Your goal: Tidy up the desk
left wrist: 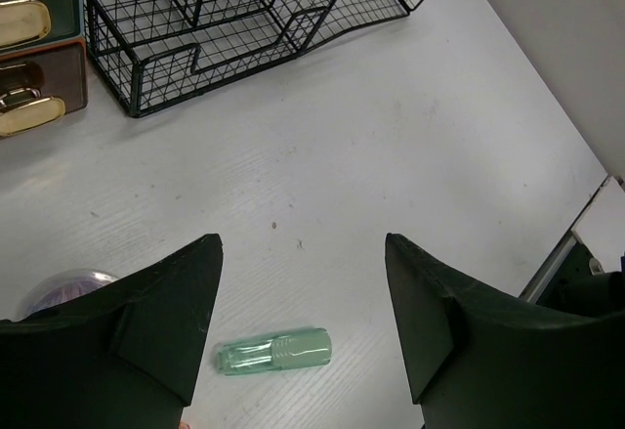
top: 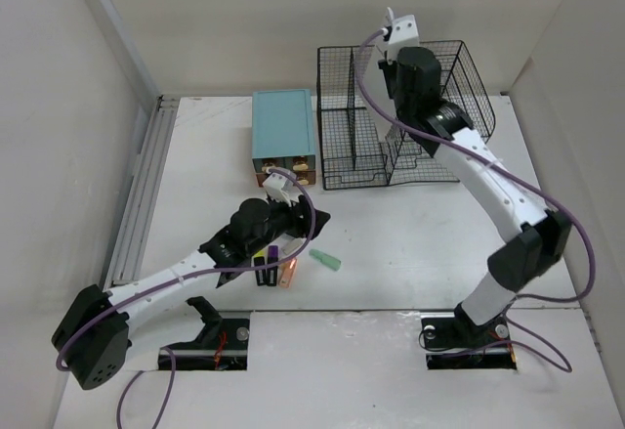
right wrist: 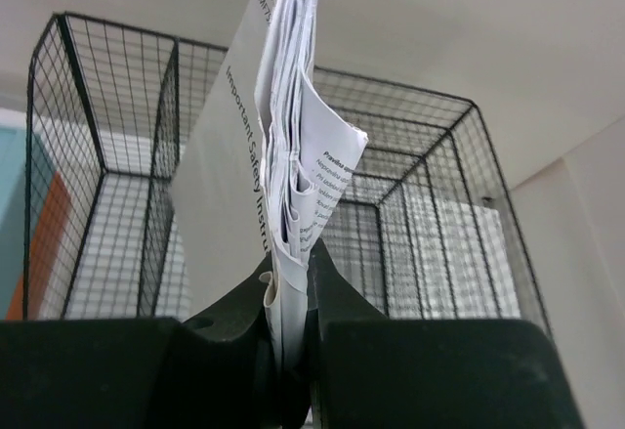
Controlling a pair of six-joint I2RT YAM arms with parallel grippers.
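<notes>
Two grippers are over the white desk (top: pixel 420 243), which carries a black wire rack (top: pixel 391 126) at its far side. In front of the rack's left end and nearer the arm bases, the left gripper (left wrist: pixel 301 243) hangs with its jaws spread wide and nothing between them. A pale green cap (left wrist: pixel 273 352) lies flat on the desk below it. A teal-topped drawer box (top: pixel 283 126) stands just left of the rack. Above the rack, the right gripper (right wrist: pixel 291 282) is clamped on a sheaf of printed papers (right wrist: pixel 244 155), held upright over the rack's compartments.
</notes>
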